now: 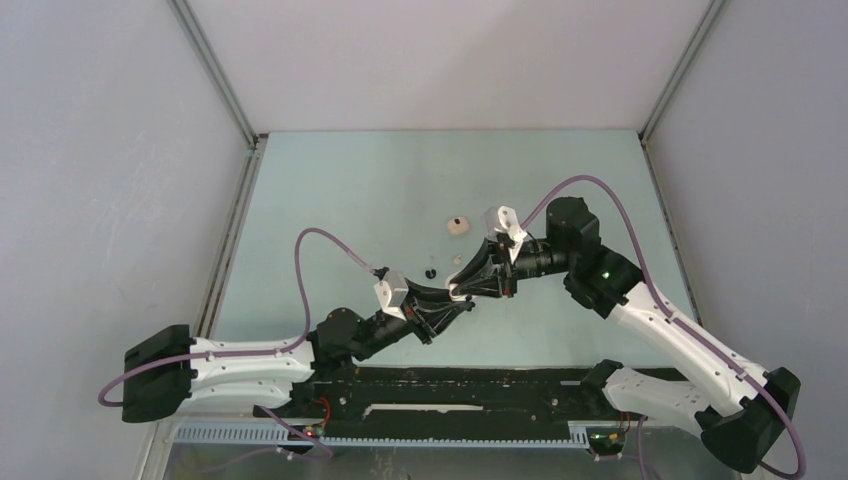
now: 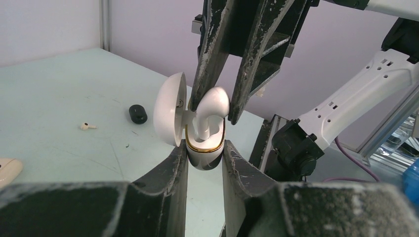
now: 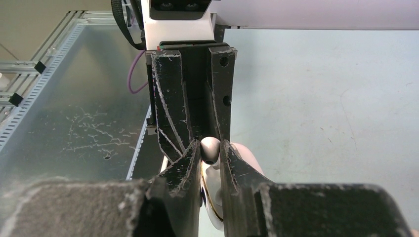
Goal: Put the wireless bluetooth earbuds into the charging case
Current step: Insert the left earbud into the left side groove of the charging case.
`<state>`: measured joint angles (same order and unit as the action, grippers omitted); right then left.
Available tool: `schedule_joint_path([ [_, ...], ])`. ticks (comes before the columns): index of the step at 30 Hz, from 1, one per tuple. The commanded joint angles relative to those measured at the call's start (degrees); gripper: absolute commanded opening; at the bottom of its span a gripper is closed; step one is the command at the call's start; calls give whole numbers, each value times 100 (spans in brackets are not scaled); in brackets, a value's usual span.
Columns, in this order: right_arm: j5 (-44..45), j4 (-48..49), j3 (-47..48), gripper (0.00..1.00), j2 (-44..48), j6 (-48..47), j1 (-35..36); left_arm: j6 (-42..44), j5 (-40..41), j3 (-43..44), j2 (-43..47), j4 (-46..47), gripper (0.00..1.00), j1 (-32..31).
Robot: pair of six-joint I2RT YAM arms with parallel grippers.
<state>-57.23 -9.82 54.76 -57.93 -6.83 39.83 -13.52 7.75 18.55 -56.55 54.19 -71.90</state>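
My left gripper [image 2: 205, 154] is shut on a white charging case [image 2: 206, 157] with a gold rim, held above the table with its lid [image 2: 169, 109] open to the left. My right gripper [image 3: 210, 148] is shut on a white earbud [image 2: 214, 101] whose stem stands in the case's slot. The earbud's head [image 3: 209, 149] shows between my right fingers, with the case [image 3: 213, 200] below it. In the top view the two grippers meet near the table's middle, left [image 1: 452, 306] and right [image 1: 464, 288]. A small white earbud [image 2: 88, 126] and a black earbud [image 2: 138, 113] lie loose on the table.
A beige pebble-like case [image 1: 457, 225] lies beyond the grippers, and its edge also shows in the left wrist view [image 2: 7, 170]. The black earbud [image 1: 430, 271] and the small white earbud [image 1: 456, 259] lie just beyond the grippers. White walls enclose the table.
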Motion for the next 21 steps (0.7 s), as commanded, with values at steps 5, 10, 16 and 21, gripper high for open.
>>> schedule_joint_path([
  [5, 135, -81, 8, 0, -8, -236, 79, 41, 7, 109, 192, 154, 0, -35],
  [10, 163, -112, 8, 0, -24, -276, 104, 42, 16, 97, 205, 153, 0, -35],
  [16, 331, -206, 8, 0, -52, -394, 156, 51, 32, 74, 242, 166, 0, -35],
  [21, 681, -361, 8, 2, -43, -501, 174, 77, 127, -14, 352, 175, 0, -35],
])
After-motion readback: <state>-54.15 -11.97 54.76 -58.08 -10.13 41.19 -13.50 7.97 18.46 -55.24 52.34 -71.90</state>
